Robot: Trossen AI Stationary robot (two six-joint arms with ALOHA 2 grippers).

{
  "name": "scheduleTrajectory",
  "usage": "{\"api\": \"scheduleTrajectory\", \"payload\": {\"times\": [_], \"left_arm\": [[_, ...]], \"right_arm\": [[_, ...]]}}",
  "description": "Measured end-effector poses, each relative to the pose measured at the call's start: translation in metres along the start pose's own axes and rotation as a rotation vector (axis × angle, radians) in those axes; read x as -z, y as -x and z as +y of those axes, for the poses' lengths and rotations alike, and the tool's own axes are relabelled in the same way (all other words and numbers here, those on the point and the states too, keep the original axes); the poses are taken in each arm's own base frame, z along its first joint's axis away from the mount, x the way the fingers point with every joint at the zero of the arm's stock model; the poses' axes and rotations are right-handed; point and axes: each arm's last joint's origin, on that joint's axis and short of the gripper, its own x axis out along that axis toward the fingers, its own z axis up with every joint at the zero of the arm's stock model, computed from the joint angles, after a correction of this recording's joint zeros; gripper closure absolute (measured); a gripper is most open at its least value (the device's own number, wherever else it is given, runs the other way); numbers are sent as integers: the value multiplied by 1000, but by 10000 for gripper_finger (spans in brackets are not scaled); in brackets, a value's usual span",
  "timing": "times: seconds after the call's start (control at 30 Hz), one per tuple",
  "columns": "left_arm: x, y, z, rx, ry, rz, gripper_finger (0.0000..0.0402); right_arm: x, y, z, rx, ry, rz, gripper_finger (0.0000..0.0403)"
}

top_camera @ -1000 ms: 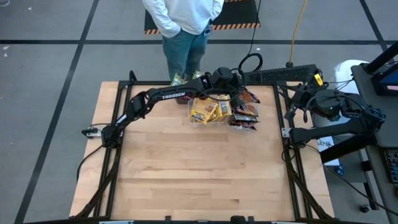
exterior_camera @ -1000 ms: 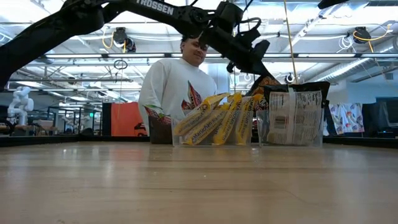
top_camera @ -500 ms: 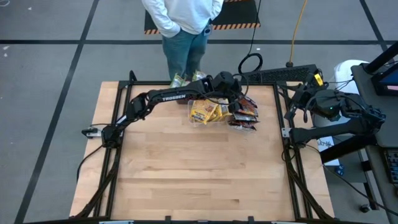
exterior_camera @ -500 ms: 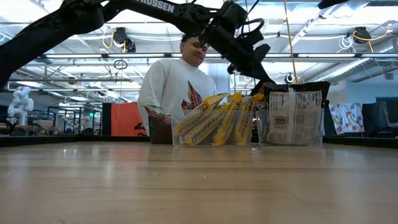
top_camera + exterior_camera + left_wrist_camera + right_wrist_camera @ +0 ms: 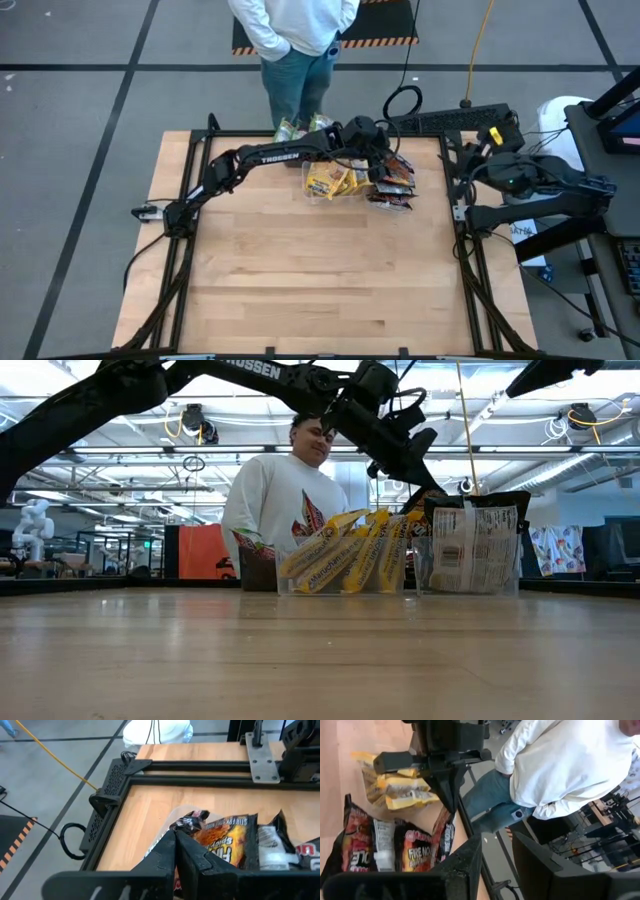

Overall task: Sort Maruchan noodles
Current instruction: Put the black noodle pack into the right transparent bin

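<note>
1. Wooden table (image 5: 300, 270) carries two clear tubs at its far edge: yellow Maruchan noodles (image 5: 330, 182) left, dark packets (image 5: 392, 185) right.
2. Left gripper (image 5: 380, 162), fingers together around a dark packet, should release squarely over the dark tub.
3. Right gripper (image 5: 478, 160) moves in over the table's right edge, fingers apart.

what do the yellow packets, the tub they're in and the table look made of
Yellow packets: thin printed plastic film, glossy, judging by crinkled edges and sheen. Tub: clear rigid plastic, since the packets show through its wall. Table: light wood, probably butcher-block, with visible plank seams and a smooth satin finish.
</note>
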Motion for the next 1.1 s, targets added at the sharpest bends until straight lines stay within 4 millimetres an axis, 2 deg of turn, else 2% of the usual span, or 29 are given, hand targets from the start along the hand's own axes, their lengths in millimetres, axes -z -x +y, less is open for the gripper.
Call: {"api": "scheduleTrajectory", "payload": {"times": [0.17,0.47,0.67,0.93,1.1], "left_arm": [[-3,0,-5,5,6,-21,376],[-4,0,-12,16,9,-23,346],[-10,5,-15,18,-16,-41,344],[-30,30,-13,13,-20,-83,344],[-39,54,-10,23,-55,-34,344]], "right_arm": [[-2,-8,7,9,15,-25,292],[-5,-13,10,11,23,-31,244],[-6,-15,12,6,31,-22,240],[-13,-25,24,-154,23,-27,242],[-10,-53,42,-134,94,35,242]]}}
